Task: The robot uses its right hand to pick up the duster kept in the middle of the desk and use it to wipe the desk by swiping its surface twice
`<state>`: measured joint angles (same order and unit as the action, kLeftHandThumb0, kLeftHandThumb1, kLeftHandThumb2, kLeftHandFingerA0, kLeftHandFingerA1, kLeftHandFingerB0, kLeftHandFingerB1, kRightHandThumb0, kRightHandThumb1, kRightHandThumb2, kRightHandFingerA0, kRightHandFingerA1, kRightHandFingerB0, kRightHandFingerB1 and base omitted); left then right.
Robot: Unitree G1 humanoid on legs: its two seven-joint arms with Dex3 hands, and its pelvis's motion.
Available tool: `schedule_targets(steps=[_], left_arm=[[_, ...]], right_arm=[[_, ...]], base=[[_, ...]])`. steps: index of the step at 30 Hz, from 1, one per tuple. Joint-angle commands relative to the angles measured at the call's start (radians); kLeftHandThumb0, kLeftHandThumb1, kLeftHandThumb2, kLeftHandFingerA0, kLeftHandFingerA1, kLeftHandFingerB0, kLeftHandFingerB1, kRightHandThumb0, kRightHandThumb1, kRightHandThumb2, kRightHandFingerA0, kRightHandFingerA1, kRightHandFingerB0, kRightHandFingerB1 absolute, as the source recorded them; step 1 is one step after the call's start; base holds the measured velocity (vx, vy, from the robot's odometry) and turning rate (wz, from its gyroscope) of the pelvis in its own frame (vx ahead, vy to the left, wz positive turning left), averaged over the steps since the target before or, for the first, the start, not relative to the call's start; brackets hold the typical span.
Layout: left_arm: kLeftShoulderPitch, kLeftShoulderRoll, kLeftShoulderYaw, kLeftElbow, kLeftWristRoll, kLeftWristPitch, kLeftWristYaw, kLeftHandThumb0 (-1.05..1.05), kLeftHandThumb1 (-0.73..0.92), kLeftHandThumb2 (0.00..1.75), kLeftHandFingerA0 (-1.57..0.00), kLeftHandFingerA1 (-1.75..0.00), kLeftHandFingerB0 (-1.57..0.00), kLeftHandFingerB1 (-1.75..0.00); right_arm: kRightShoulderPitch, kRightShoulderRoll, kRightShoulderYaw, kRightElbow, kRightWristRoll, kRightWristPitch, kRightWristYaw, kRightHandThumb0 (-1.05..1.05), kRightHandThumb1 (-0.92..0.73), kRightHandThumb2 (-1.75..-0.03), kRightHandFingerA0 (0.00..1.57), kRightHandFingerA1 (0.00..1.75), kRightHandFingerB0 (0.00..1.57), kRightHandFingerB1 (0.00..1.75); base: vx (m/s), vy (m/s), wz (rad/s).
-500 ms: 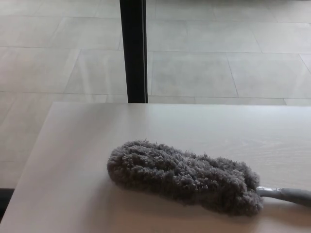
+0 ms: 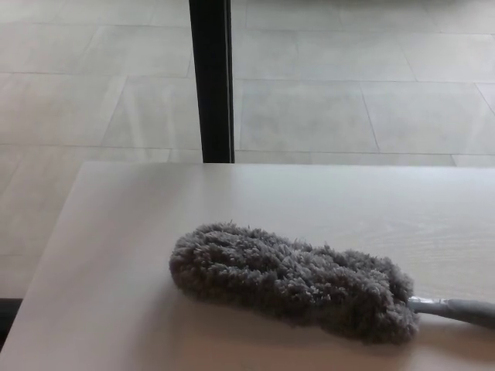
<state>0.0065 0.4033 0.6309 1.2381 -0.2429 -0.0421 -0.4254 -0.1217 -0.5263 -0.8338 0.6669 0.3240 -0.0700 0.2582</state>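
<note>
Duster (image 2: 290,280) lies flat on the pale bench (image 2: 155,209), fluffy grey head toward the left, its grey handle (image 2: 456,310) running off the right edge. That layout seems meant for the right arm: the handle points to its side. Neither hand shows, so I can't tell their state. Nothing grasped yet; wiping hasn't begun. Tiled floor (image 2: 348,100) and a dark post (image 2: 211,77) stand behind.

No text, labels, brand marks or nos. can be read anywhere. The grey fluffy duster (image 2: 290,282) and its handle (image 2: 456,310) carry no print, and the pale tabletop (image 2: 309,201) shows only faint wood grain. The tiled floor (image 2: 348,93) and the black post (image 2: 211,77) behind are plain too, w/ no signs or markings.
</note>
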Motion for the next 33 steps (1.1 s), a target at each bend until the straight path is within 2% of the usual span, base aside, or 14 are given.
schedule_targets(steps=[1, 3, 4, 5, 7, 8, 9, 11, 12, 13, 14, 16, 17, 33], left_arm=[[-0.026, 0.054, 0.014, 0.022, -0.054, 0.031, -0.071, -0.97, 0.89, 0.67, -0.29, -1.39, -0.14, -1.26], [-0.027, 0.057, 0.012, 0.023, -0.054, 0.03, -0.093, -0.95, 0.9, 0.68, -0.28, -1.37, -0.1, -1.22], [-0.027, 0.051, 0.02, 0.024, -0.065, 0.034, -0.098, -0.94, 0.91, 0.66, -0.3, -1.36, -0.09, -1.18], [-0.025, 0.05, 0.019, 0.024, -0.066, 0.034, -0.098, -0.94, 0.91, 0.66, -0.3, -1.36, -0.09, -1.18], [-0.026, 0.046, 0.016, 0.026, -0.063, 0.035, -0.087, -0.95, 0.92, 0.65, -0.32, -1.35, -0.12, -1.17], [-0.028, 0.046, 0.012, 0.028, -0.059, 0.032, -0.085, -0.94, 0.92, 0.68, -0.32, -1.38, -0.13, -1.24], [-0.027, 0.047, 0.012, 0.03, -0.058, 0.032, -0.085, -0.95, 0.91, 0.66, -0.33, -1.39, -0.15, -1.27], [-0.024, 0.047, 0.02, 0.032, -0.067, 0.032, -0.088, -0.95, 0.92, 0.62, -0.37, -1.33, -0.18, -1.17], [-0.022, 0.051, 0.021, 0.031, -0.068, 0.026, -0.094, -0.96, 0.91, 0.64, -0.36, -1.28, -0.23, -1.15], [-0.017, 0.052, 0.026, 0.028, -0.073, 0.026, -0.102, -0.97, 0.91, 0.64, -0.36, -1.29, -0.25, -1.17], [-0.017, 0.054, 0.025, 0.029, -0.072, 0.027, -0.104, -0.71, 0.56, 1.18, -0.31, -0.88, -0.06, -0.73], [-0.017, 0.058, 0.02, 0.03, -0.065, 0.022, -0.104, -0.68, 0.57, 1.19, -0.31, -0.87, -0.08, -0.73], [-0.02, 0.059, 0.019, 0.033, -0.063, 0.025, -0.1, -0.67, 0.56, 1.18, -0.31, -0.86, -0.09, -0.73], [-0.022, 0.065, 0.007, 0.037, -0.048, 0.024, -0.095, -0.63, 0.51, 1.15, -0.33, -0.86, -0.13, -0.74]], right_arm=[[-0.261, -0.053, 0.169, -0.362, 0.071, 0.093, 0.027, -0.84, -0.68, -1.09, 0.04, 0.53, 0.0, 0.41], [-0.333, 0.003, 0.259, -0.463, 0.04, 0.134, -0.021, -0.38, -0.46, -1.07, 0.04, 0.52, 0.0, 0.49], [-0.381, 0.03, 0.315, -0.478, 0.015, 0.127, -0.015, -0.85, -0.67, -1.06, 0.15, 0.52, 0.0, 0.39], [-0.38, 0.029, 0.316, -0.48, 0.015, 0.13, -0.016, -0.85, -0.67, -1.06, 0.15, 0.52, 0.0, 0.39], [-0.433, 0.053, 0.404, -0.468, -0.037, 0.097, 0.022, -0.38, -0.47, -1.07, 0.01, 0.5, 0.0, 0.49], [-0.462, 0.079, 0.479, -0.501, -0.091, 0.103, 0.011, -0.81, -0.89, -0.67, 0.2, 0.39, 0.17, 0.26], [-0.477, 0.095, 0.533, -0.532, -0.126, 0.115, -0.002, -0.81, -0.69, -1.03, 0.13, 0.5, 0.08, 0.41], [-0.516, 0.117, 0.661, -0.571, -0.217, 0.151, 0.0, -0.84, -0.89, -0.68, 0.15, 0.39, 0.13, 0.25], [-0.549, 0.13, 0.715, -0.53, -0.251, 0.158, 0.013, -0.39, -0.37, -1.03, 0.02, 0.51, 0.0, 0.49], [-0.568, 0.139, 0.756, -0.475, -0.297, 0.106, 0.028, -0.39, -0.36, -1.02, 0.02, 0.51, 0.0, 0.48], [-0.583, 0.141, 0.804, -0.444, -0.339, 0.083, 0.04, -0.92, -0.87, -0.67, 0.18, 0.4, 0.19, 0.28], [-0.597, 0.134, 0.887, -0.442, -0.417, 0.078, 0.051, -1.01, -0.72, -0.88, 0.15, 0.47, 0.16, 0.37], [-0.603, 0.143, 0.948, -0.445, -0.448, 0.071, 0.078, -0.92, -0.88, -0.67, 0.14, 0.42, 0.22, 0.3], [-0.707, 0.194, 1.365, -0.124, -0.771, 0.032, -0.045, -0.73, -0.82, -0.66, 0.23, 0.43, 0.25, 0.29]], base=[[0.0, 0.0, 0.0], [0.0, 0.0, 0.0], [0.0, 0.0, 0.0], [0.0, 0.0, 0.0], [0.0, 0.0, 0.0], [0.0, 0.0, 0.0], [0.0, 0.0, 0.0], [0.0, 0.0, 0.0], [0.0, 0.0, 0.0], [0.0, 0.0, 0.0], [0.0, 0.0, 0.0], [0.0, 0.0, 0.0], [0.0, 0.0, 0.0], [0.0, 0.0, 0.0]])
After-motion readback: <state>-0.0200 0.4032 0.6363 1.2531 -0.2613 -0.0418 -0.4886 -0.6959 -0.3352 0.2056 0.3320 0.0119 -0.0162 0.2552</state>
